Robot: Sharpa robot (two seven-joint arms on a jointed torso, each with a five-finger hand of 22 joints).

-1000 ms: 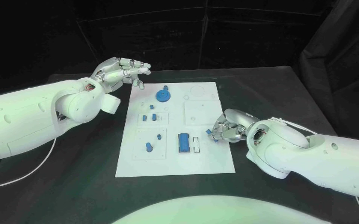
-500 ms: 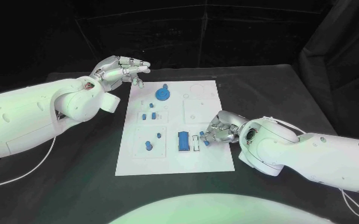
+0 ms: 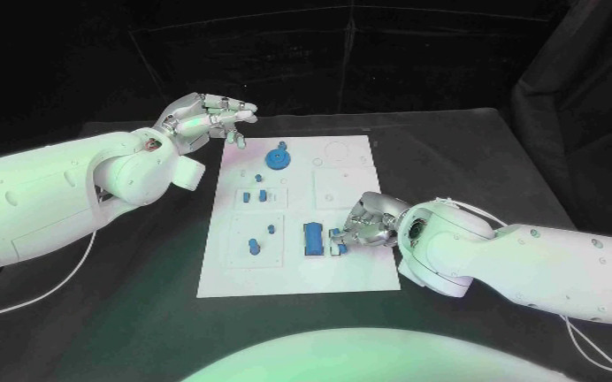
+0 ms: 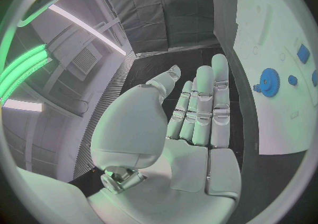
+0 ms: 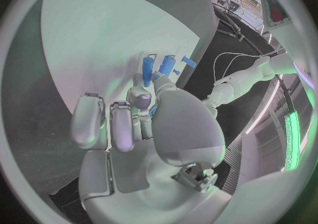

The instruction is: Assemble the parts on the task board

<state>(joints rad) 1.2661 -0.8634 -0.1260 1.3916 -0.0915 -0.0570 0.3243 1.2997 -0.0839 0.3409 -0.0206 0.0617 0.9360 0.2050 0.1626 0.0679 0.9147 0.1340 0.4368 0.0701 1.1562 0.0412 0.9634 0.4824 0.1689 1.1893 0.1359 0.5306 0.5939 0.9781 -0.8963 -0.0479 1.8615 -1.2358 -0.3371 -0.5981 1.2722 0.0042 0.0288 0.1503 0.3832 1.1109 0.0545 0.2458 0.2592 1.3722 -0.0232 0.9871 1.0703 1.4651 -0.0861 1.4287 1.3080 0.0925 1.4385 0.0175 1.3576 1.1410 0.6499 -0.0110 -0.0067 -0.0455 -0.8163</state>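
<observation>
Right hand (image 3: 361, 221) shifted farther inward over task board (image 3: 370, 278), pinching small blue part (image 3: 340, 240) beside blue rectangular block (image 3: 312, 239); left hand (image 3: 204, 118) empty, fingers close together

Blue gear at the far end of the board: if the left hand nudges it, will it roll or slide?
The blue gear looks like a flat disc lying face down on the task board, so it would probably slide rather than roll. It looks rigid and light. Its toothed rim should give fingers some grip.
</observation>
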